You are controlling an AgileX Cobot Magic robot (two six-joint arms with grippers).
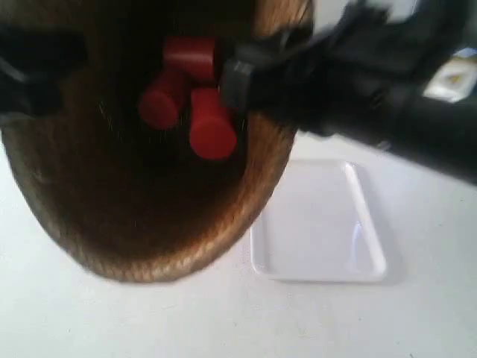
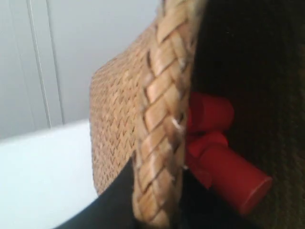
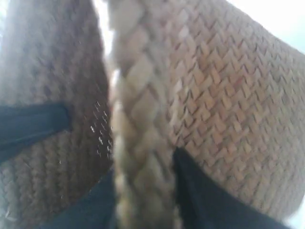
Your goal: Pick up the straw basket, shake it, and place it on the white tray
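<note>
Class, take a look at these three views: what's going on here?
Both arms hold the straw basket up off the table, close to the exterior camera. The left end effector and the right end effector each clamp the braided rim, one finger inside and one outside. The basket is tilted, with several red cylinders lying inside. The white tray lies on the table, its visible part bare; the basket is not yet set on it.

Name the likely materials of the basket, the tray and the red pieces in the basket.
The straw basket: woven straw or similar plant fibre, matte, herringbone weave and braided rim. The white tray: likely plastic, glossy, with highlights on its rim. The red cylinders: probably plastic, smooth; blur leaves it open.
</note>
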